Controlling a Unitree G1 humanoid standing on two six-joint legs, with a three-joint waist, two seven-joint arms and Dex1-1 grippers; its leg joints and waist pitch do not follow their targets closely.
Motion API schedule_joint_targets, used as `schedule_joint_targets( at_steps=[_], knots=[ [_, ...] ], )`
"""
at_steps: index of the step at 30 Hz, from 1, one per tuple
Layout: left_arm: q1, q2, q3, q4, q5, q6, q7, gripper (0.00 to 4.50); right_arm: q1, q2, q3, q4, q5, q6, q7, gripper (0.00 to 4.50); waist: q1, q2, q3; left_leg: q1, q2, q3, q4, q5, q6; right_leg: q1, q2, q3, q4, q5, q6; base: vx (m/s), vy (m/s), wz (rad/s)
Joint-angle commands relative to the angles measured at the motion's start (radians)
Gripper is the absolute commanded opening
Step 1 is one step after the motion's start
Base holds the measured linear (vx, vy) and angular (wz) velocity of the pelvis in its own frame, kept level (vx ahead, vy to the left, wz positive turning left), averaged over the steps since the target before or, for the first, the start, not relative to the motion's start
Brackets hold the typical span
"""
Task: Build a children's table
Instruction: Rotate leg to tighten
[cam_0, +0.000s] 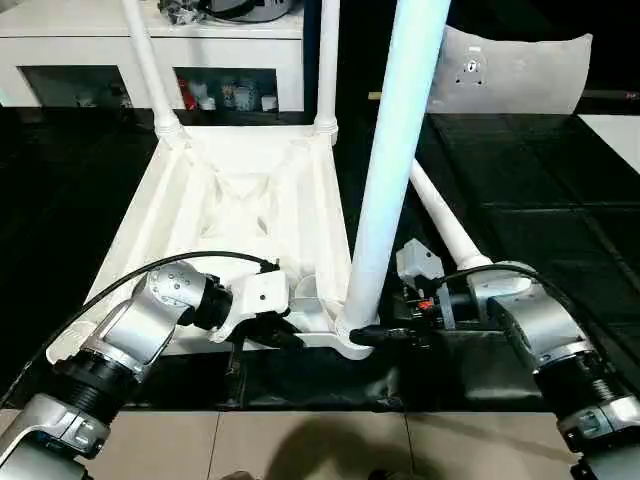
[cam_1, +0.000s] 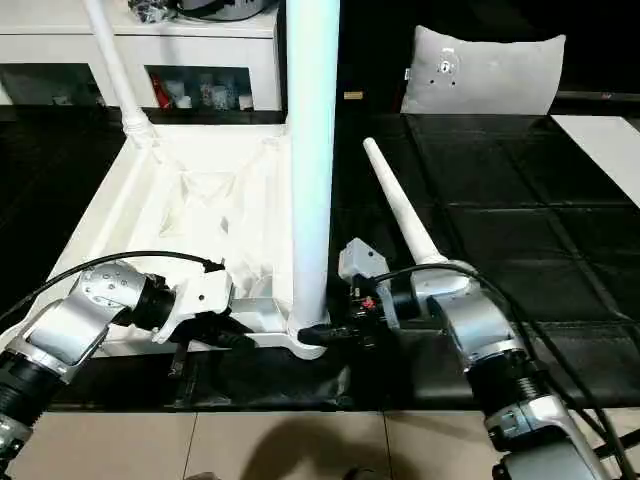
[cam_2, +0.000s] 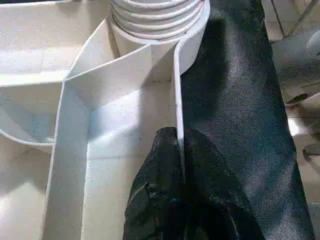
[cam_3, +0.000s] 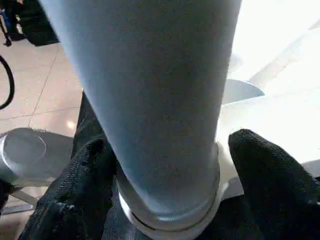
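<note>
The children's table top (cam_0: 180, 200) lies upside down on a black mat, ribs facing up. Two white legs (cam_0: 150, 60) (cam_0: 327, 60) stand in its far corner sockets. A third leg (cam_0: 395, 150) stands upright in the near right socket. My right gripper (cam_0: 365, 335) is open, its black fingers (cam_3: 265, 170) on either side of that leg's base (cam_3: 165, 150). My left gripper (cam_2: 179, 145) is shut on the thin rim wall (cam_2: 177, 100) of the table top, close to the same socket. A fourth leg (cam_1: 400, 215) lies loose on the mat to the right.
A grey-white cushion (cam_1: 485, 70) leans at the back right. A white cabinet (cam_0: 60, 45) with small items on its shelves stands behind the table top. The black mat (cam_1: 500, 230) ends near me at a tiled floor (cam_0: 300, 440).
</note>
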Motion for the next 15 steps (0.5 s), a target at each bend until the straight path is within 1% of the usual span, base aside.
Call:
schedule_joint_targets(
  at_steps=[1,2,3,8,10,13,14,15],
  knots=[
    [-0.012,-0.002,-0.044,-0.005,0.013,-0.029,-0.055,0.0,-0.007,-0.001,0.001,-0.01,-0.003,0.006,0.0,3.37,-0.009,-0.003,-0.069,0.005,0.016,0.012,-0.089,-0.28,0.041,0.058,-0.029,0.046,-0.066,-0.406,-0.174,0.0,0.0,0.0],
    [-0.012,-0.002,-0.044,-0.004,0.013,-0.029,-0.055,0.0,-0.007,0.0,0.001,-0.009,-0.003,0.006,0.0,3.17,-0.009,-0.003,-0.07,0.004,0.016,0.012,-0.089,-0.279,0.041,0.059,-0.028,0.046,-0.066,-0.403,-0.174,0.0,0.0,0.0],
    [-0.012,-0.001,-0.044,-0.004,0.013,-0.029,-0.056,0.0,-0.008,0.001,0.003,-0.008,-0.001,0.008,-0.001,3.17,-0.008,-0.004,-0.069,0.004,0.015,0.012,-0.089,-0.277,0.042,0.059,-0.029,0.046,-0.065,-0.402,-0.175,0.0,0.0,0.0],
    [-0.013,0.001,-0.042,-0.005,0.012,-0.027,-0.057,0.0,-0.007,0.001,0.008,-0.007,0.003,0.016,0.004,2.75,-0.009,-0.003,-0.068,0.004,0.016,0.011,-0.09,-0.287,0.039,0.059,-0.029,0.046,-0.067,-0.418,-0.17,0.0,0.0,0.0],
    [-0.013,0.003,-0.042,-0.005,0.012,-0.026,-0.057,0.0,-0.002,0.001,0.009,-0.011,0.005,0.02,0.008,2.67,-0.009,-0.004,-0.067,0.004,0.016,0.011,-0.09,-0.293,0.038,0.059,-0.03,0.045,-0.068,-0.428,-0.166,0.0,0.0,0.0],
    [-0.012,0.004,-0.041,-0.006,0.012,-0.024,-0.057,0.0,0.003,0.0,0.01,-0.017,0.007,0.025,0.01,2.63,-0.009,-0.004,-0.069,0.003,0.016,0.011,-0.09,-0.282,0.04,0.059,-0.029,0.046,-0.067,-0.419,-0.168,0.0,0.0,0.0],
    [-0.009,0.004,-0.039,-0.008,0.012,-0.018,-0.05,0.0,0.015,-0.001,0.009,-0.03,0.012,0.038,0.012,2.62,-0.008,-0.003,-0.069,0.004,0.016,0.011,-0.09,-0.28,0.04,0.059,-0.029,0.046,-0.067,-0.416,-0.168,0.0,0.0,0.0],
    [-0.005,-0.001,-0.034,-0.017,0.012,0.007,-0.033,0.0,0.026,0.004,0.002,-0.044,0.025,0.058,0.004,2.62,-0.009,-0.007,-0.071,0.005,0.017,0.012,-0.089,-0.276,0.04,0.059,-0.029,0.047,-0.066,-0.411,-0.171,0.0,0.0,0.0]
  ],
)
